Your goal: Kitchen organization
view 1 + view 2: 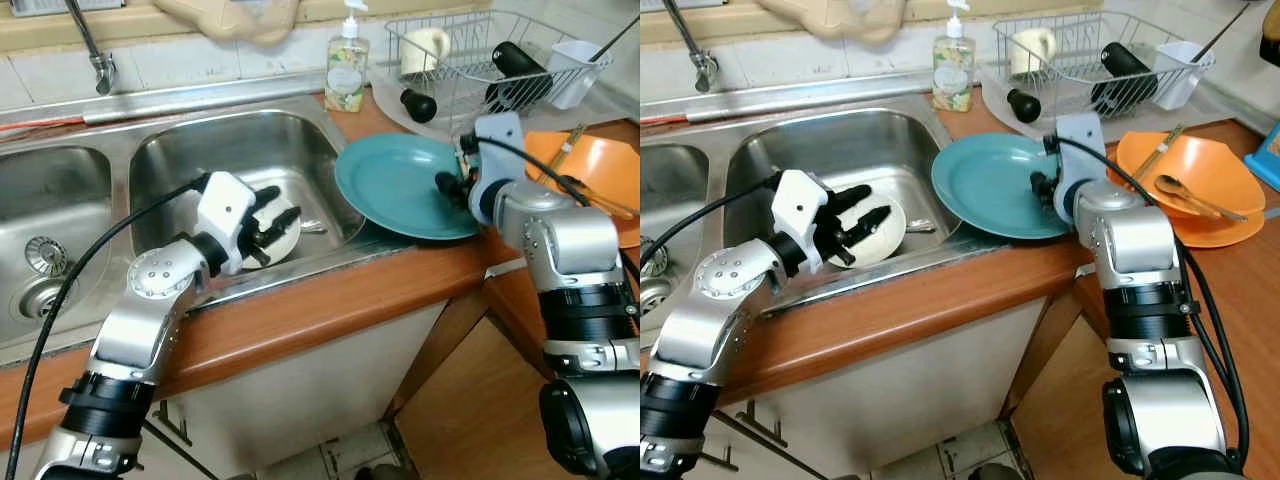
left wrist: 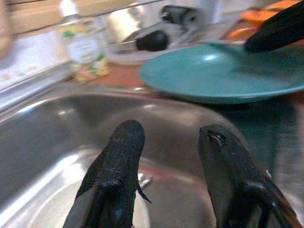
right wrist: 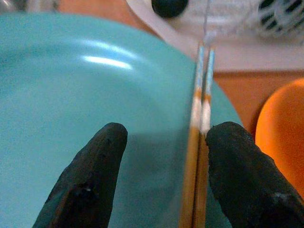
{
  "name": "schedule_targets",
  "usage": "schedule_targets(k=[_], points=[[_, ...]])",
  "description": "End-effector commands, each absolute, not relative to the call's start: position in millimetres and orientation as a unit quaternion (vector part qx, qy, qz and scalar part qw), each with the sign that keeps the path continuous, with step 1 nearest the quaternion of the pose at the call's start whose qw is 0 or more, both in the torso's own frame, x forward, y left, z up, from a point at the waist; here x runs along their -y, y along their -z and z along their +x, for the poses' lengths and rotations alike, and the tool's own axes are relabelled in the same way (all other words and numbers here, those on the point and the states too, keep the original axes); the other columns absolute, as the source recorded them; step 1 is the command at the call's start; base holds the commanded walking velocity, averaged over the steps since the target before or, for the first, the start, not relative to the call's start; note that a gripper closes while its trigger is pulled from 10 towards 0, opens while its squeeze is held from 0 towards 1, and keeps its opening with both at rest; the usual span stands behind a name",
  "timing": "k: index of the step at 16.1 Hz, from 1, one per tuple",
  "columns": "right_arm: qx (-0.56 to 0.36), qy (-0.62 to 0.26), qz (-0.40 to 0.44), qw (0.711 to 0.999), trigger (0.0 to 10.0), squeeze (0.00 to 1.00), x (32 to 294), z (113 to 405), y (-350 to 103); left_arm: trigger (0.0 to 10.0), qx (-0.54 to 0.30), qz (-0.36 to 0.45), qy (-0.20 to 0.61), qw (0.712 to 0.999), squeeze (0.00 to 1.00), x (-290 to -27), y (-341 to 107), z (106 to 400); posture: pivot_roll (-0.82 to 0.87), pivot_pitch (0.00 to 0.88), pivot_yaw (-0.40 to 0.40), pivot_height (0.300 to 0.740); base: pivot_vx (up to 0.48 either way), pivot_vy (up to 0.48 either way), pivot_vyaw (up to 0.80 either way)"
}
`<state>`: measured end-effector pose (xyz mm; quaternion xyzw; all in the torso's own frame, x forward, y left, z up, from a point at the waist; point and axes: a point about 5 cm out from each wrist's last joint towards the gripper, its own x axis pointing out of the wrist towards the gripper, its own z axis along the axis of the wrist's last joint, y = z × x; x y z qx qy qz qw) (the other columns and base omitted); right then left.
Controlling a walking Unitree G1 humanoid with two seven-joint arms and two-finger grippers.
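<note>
L gripper (image 1: 280, 222) hangs above the R basin of the steel sink (image 1: 180, 160), fingers spread w/ a clear gap, holding nothing. It's well above a white plate (image 1: 883, 240) lying on the basin floor; something metal, maybe cutlery (image 1: 921, 226), pokes out beside that plate, too small to tell what. L wrist view looks along both black fingers (image 2: 116, 166) over the basin toward the teal plate.

Teal plate (image 1: 395, 185) sits on the wooden counter (image 1: 330, 310) w/ its L edge overhanging the sink rim, tilted a bit. R gripper (image 1: 1039, 185) is down over the plate's R part. In the R wrist view the fingers (image 3: 90, 175) stand apart over the teal surface, and a pair of chopsticks (image 3: 199, 137) runs up right against the inner side of one finger; only that one touches them, not clamped between both.

Just R of the teal plate: orange plate (image 1: 1210, 170) w/ a wooden spoon (image 1: 1185, 195) and another stick across it. Behind, wire dish rack (image 1: 470, 60) holding a white mug (image 1: 425, 45), black bottle (image 1: 520, 65), white container (image 1: 575, 65). Soap bottle (image 1: 347, 68) stands at the sink's back corner, near the rack. Faucet (image 1: 95, 55) at the back, L of it.
</note>
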<state>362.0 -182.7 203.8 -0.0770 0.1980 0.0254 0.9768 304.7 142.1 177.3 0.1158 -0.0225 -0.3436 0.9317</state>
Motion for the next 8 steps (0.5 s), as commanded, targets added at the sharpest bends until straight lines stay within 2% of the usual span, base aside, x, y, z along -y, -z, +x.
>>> schedule_targets(k=[1,4,7,8], points=[[-0.200,-0.009,-0.074,0.977,10.0,0.00,187.1,364.1,-206.6,10.0,0.021,0.113,0.374,0.920,0.00,-136.8,-179.6,298.3,-0.13,0.000,0.013,0.740,0.000,0.000,0.00],[-0.222,0.003,-0.081,0.972,10.0,0.00,188.8,364.9,-199.3,10.0,0.014,0.111,0.416,0.903,0.00,-130.5,-182.7,288.1,-0.13,0.000,0.011,0.740,0.000,0.000,0.00],[-0.234,0.003,-0.070,0.970,10.0,0.00,188.7,364.9,-195.8,10.0,0.013,0.111,0.425,0.898,0.00,-129.4,-184.1,285.1,-0.13,0.000,0.011,0.740,0.000,0.000,0.00],[-0.235,0.000,-0.067,0.970,8.2,0.00,188.1,365.0,-194.6,10.0,0.012,0.112,0.425,0.898,0.00,-129.5,-184.1,284.4,-0.13,0.000,0.012,0.740,0.000,0.000,0.00]])
